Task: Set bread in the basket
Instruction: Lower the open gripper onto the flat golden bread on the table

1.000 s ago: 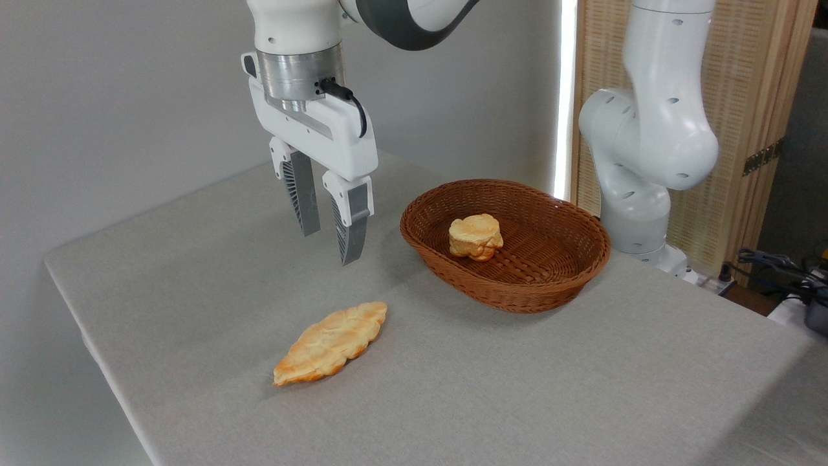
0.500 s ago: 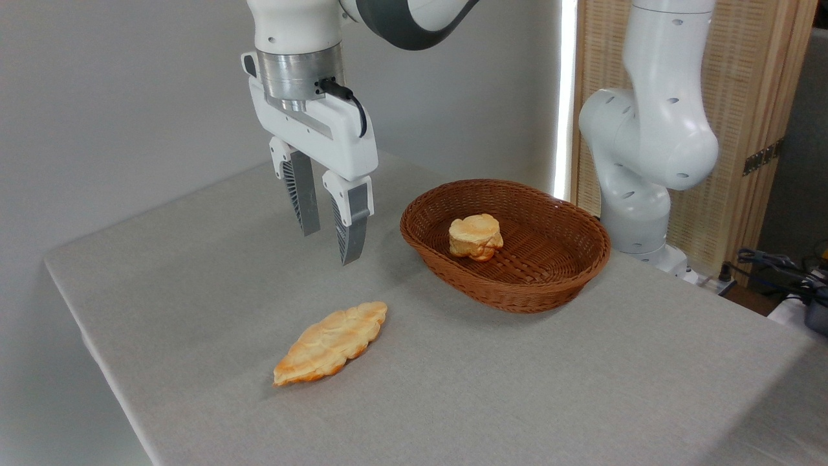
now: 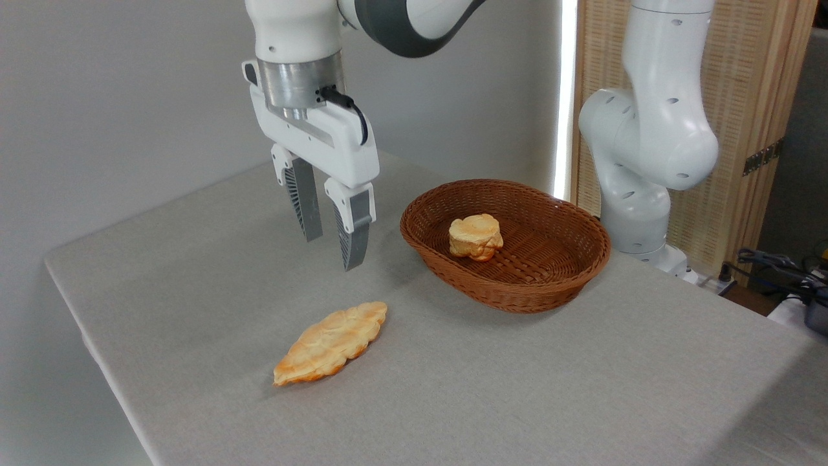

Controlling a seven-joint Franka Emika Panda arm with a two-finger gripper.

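The bread [image 3: 331, 342], a long flat golden-orange leaf-shaped pastry, lies on the grey table near its front left, its ends pointing lower left and upper right. The reddish-brown wicker basket [image 3: 550, 285] stands to the right of centre. My gripper [image 3: 333, 254] hangs in the air above the table, behind the bread and left of the basket. Its two fingers point down with a gap between them, open and holding nothing.
A small round pale-golden bun [image 3: 475, 237] sits inside the basket. The arm's white base [image 3: 637, 194] rises behind the basket at the right, in front of a wooden screen [image 3: 757, 116]. The table's left edge [image 3: 84, 323] runs well to the left of the bread. Cables [image 3: 776, 265] lie at the far right.
The gripper has dropped slightly. The bread, basket and bun have not moved.
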